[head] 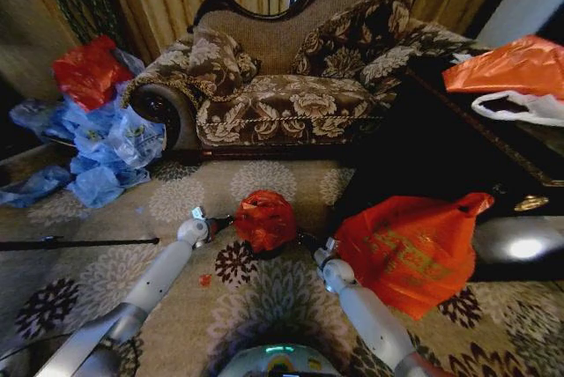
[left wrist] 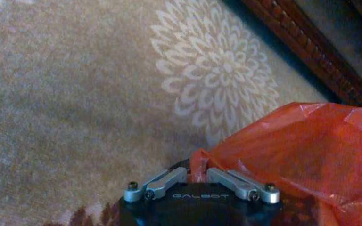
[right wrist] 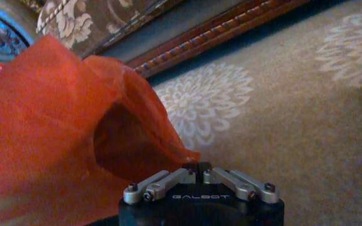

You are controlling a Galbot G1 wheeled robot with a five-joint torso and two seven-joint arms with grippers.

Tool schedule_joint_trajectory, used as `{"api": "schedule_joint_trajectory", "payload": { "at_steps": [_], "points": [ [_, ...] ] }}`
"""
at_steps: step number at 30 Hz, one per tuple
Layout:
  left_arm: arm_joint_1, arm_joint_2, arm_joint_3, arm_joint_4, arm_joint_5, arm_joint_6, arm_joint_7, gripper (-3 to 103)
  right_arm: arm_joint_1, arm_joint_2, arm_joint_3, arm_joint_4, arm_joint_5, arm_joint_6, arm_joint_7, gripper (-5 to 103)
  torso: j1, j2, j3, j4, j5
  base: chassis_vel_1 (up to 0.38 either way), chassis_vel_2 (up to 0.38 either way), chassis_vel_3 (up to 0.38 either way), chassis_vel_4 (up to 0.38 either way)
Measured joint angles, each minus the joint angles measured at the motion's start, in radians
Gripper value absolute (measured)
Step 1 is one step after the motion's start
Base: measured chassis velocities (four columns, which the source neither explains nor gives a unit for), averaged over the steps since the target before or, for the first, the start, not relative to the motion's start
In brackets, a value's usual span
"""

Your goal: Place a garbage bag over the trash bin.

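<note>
The garbage bag (head: 264, 219), thin crinkly red-orange plastic, sits bunched on the carpet in the middle of the head view. The trash bin is almost wholly hidden under it; a dark edge (head: 267, 253) shows below the plastic. My left gripper (head: 217, 222) is at the bag's left side, shut on its edge. In the left wrist view the fingers (left wrist: 168, 181) pinch the garbage bag (left wrist: 300, 150). My right gripper (head: 308, 242) holds the right side. Its fingers (right wrist: 228, 179) are closed on the hem of the garbage bag (right wrist: 49, 122), and a dark hollow shows through the plastic.
A larger printed orange bag (head: 410, 249) lies just right of my right arm. A patterned sofa (head: 291, 86) stands behind. Blue bags (head: 106, 144) and a darker red bag (head: 88, 69) are piled at far left. A dark table (head: 441, 148) rises at right.
</note>
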Motion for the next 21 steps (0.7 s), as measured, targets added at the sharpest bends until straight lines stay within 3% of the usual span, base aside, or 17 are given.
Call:
{"api": "schedule_joint_trajectory", "payload": {
  "at_steps": [5,12,17,21],
  "points": [
    [0.002,-0.006,0.009,0.011,0.009,-0.002,0.001,0,-0.009,-0.004,0.002,-0.039,-0.068,0.022,-0.022,0,0.000,0.000,0.000,-0.0002,-0.0001,0.000,0.000,0.000,0.000],
    [0.048,0.045,0.011,-0.037,0.003,0.008,0.010,0,-0.027,-0.023,0.011,-0.091,-0.147,0.080,-0.095,0,0.000,0.000,0.000,0.0001,-0.0002,0.000,0.000,0.000,0.000],
    [0.030,0.027,0.011,-0.006,0.017,0.005,0.017,0,-0.009,-0.008,0.013,-0.142,-0.208,0.105,-0.095,0,0.000,0.000,0.000,0.0000,0.0000,0.000,0.000,0.000,0.000],
    [0.005,-0.006,0.013,0.012,0.030,-0.002,0.020,0,0.007,0.011,0.027,-0.145,-0.237,0.117,-0.050,0,0.000,0.000,0.000,-0.0001,-0.0001,0.000,0.000,0.000,0.000]
  ]
}}
